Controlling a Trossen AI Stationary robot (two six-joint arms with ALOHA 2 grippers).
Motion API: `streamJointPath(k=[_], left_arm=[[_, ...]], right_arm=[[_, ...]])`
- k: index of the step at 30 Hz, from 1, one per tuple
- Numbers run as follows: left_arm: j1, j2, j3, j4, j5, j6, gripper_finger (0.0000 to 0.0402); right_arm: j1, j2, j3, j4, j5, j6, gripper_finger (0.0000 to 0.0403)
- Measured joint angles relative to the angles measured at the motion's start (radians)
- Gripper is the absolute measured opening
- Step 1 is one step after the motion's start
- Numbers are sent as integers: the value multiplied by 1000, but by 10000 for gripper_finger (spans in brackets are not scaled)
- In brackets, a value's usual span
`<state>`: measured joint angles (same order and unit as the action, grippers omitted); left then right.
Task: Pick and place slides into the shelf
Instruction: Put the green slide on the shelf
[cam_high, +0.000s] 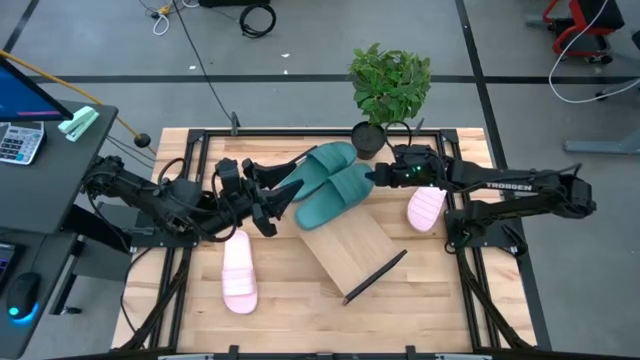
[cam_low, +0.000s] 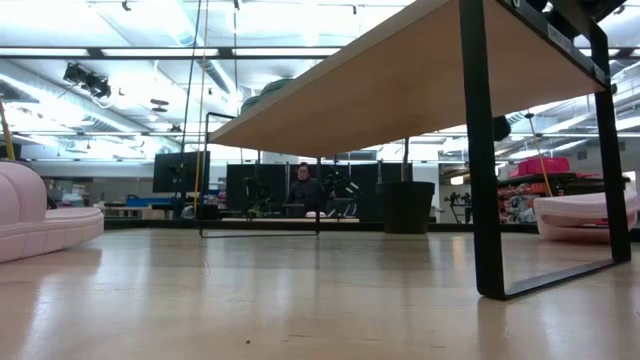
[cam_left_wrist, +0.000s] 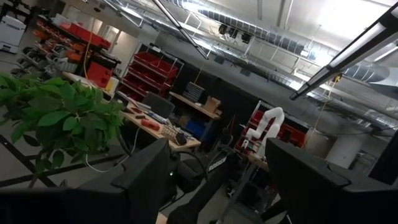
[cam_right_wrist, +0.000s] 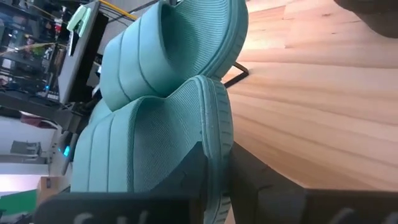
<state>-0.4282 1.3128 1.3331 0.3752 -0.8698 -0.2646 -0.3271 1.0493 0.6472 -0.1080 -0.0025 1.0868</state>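
Note:
Two dark teal slides lie side by side on the far end of the shelf (cam_high: 352, 252), a light-wood board on black bar legs; the low view shows the shelf (cam_low: 400, 90) from below. One pink slide (cam_high: 238, 272) lies sole-down on the table near the left arm, and the other pink slide (cam_high: 425, 208) lies right of the shelf. My right gripper (cam_high: 378, 178) is at the far right end of the right teal slide (cam_high: 340, 195), shut on it. My left gripper (cam_high: 283, 195) hovers open just left of the left teal slide (cam_high: 318, 165), and nothing sits between its fingers (cam_left_wrist: 149, 180). My right gripper (cam_right_wrist: 217, 186) pinches the right teal slide by the rim of its sole (cam_right_wrist: 216, 155) at the end nearest the right arm. One finger (cam_right_wrist: 186, 177) lies on the footbed side, the other under the rim. It comes roughly level from the table's right. The slide rests on the shelf board.
A potted plant (cam_high: 388, 85) stands at the table's far edge, just behind the right gripper. Black frame rails run along the table's sides. A person sits in the room beyond the table (cam_low: 305, 190). Bare wooden table (cam_high: 430, 300) shows near the front edge.

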Motion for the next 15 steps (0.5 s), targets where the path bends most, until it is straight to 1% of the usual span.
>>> streamJointPath(k=[4,8,15], left_arm=[[0,0,0,0,0,0,270],[0,0,0,0,0,1,270],[0,0,0,-8,-1,14,270]], right_arm=[[0,-11,0,-45,11,-14,46],[0,-11,0,-46,16,-18,45],[0,-11,0,-56,24,-41,69]])
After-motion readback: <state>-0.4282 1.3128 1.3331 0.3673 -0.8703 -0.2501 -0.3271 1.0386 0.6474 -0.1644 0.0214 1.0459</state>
